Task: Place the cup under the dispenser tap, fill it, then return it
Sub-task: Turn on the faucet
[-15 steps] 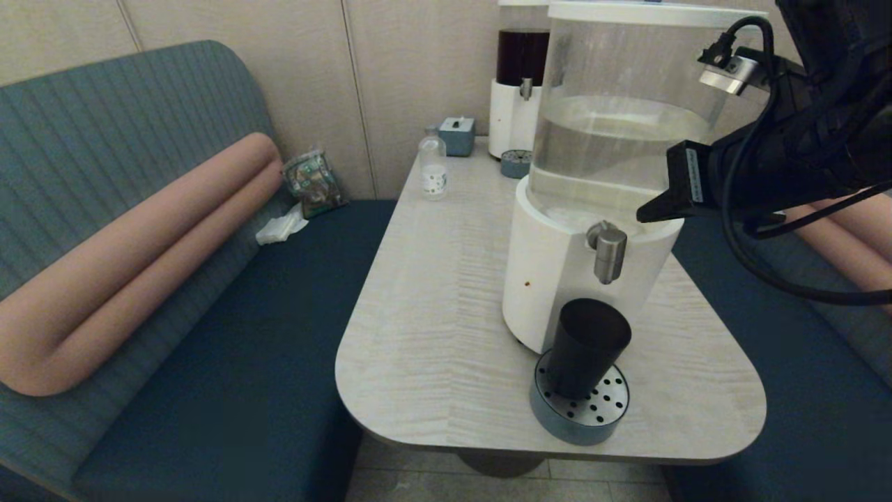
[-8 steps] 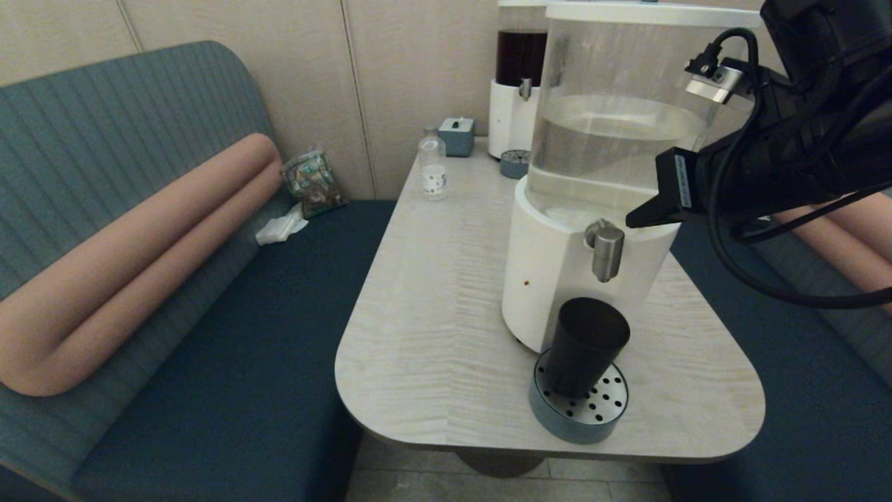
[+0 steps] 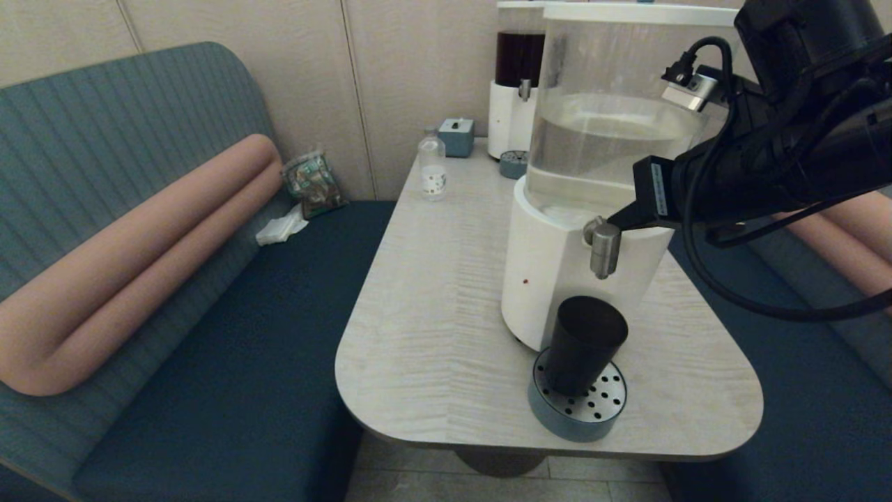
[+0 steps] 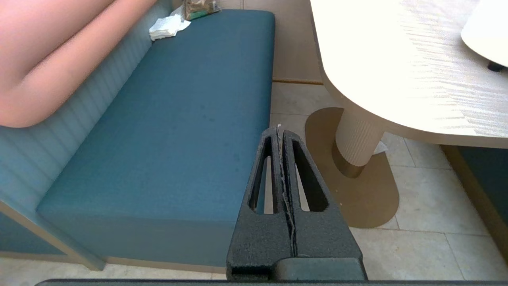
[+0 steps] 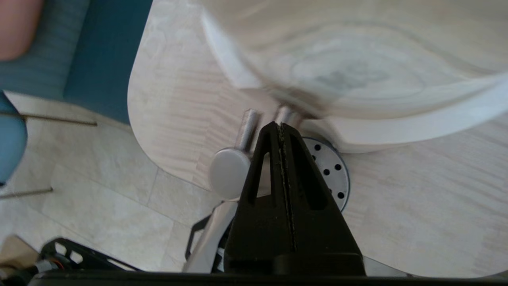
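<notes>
The black cup [image 3: 584, 345] stands upright on the round perforated drip tray [image 3: 582, 413], right under the steel dispenser tap [image 3: 603, 249] of the large white-based dispenser [image 3: 550, 279]. My right gripper [image 3: 613, 223] is shut with nothing in it. It reaches in from the right, and its tip is at the tap's upper end, touching it or a hair away. In the right wrist view the shut gripper [image 5: 279, 126] points at the dispenser base with the tap's round steel top [image 5: 229, 172] beside it; the cup is hidden behind the fingers. My left gripper [image 4: 279, 131] hangs shut and parked over the bench seat.
A small clear bottle [image 3: 432, 167], a blue-grey box [image 3: 456, 136] and a smaller dark-liquid dispenser [image 3: 517, 84] with its own drip tray [image 3: 514, 164] stand at the table's far end. Blue benches [image 3: 244, 335] flank the table [image 3: 432, 293]. The drip tray sits near the table's front edge.
My right gripper has moved left and slightly down, from beside the clear tank to the top of the tap. The cup has stayed on the drip tray.
</notes>
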Controlling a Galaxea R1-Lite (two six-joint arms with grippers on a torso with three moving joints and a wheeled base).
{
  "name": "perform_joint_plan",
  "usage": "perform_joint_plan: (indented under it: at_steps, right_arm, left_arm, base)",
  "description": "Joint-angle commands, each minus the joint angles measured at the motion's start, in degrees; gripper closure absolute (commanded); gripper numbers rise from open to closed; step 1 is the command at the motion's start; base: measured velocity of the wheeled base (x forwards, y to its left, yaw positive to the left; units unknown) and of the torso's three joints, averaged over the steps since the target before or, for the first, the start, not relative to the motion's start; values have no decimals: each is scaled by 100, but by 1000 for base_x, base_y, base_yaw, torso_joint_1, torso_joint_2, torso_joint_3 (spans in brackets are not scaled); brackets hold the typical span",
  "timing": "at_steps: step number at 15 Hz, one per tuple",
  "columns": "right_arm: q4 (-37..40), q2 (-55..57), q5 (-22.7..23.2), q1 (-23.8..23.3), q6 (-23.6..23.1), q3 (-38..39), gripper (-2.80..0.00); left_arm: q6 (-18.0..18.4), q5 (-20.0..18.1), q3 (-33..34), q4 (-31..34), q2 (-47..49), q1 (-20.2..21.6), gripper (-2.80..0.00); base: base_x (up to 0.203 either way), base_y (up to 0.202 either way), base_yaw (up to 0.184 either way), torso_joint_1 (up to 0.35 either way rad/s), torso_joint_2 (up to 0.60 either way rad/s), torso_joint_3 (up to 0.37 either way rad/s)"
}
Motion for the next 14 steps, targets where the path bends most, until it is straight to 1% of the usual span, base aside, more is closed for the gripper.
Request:
perform_joint_plan:
  at_steps: [1, 3, 5, 8, 10, 14]
  right_arm:
    - [27, 3, -4, 81, -11, 41, 0]
    - [27, -5, -31, 111, -81, 68, 0]
    - [21, -43, -40, 128, -255, 159, 0]
    - [18, -59, -40, 207, -342, 164, 0]
    - [23, -58, -31, 272, -540, 169, 0]
    - [-28, -71, -22, 330, -577, 155, 0]
  left_arm:
    - [-4, 6, 1, -3, 10, 0, 0]
    - [-4, 6, 1, -3, 10, 0, 0]
    - [-4, 6, 1, -3, 10, 0, 0]
    - [-4, 6, 1, -3, 10, 0, 0]
    - [-4, 6, 1, -3, 10, 0, 0]
    - [-4, 6, 6, -3, 10, 0, 0]
  base:
    - [0, 0, 0, 0, 0, 0]
    - [0, 0, 0, 0, 0, 0]
    - [0, 0, 0, 0, 0, 0]
    - [0, 0, 0, 0, 0, 0]
    - [0, 0, 0, 0, 0, 0]
    - [0, 0, 0, 0, 0, 0]
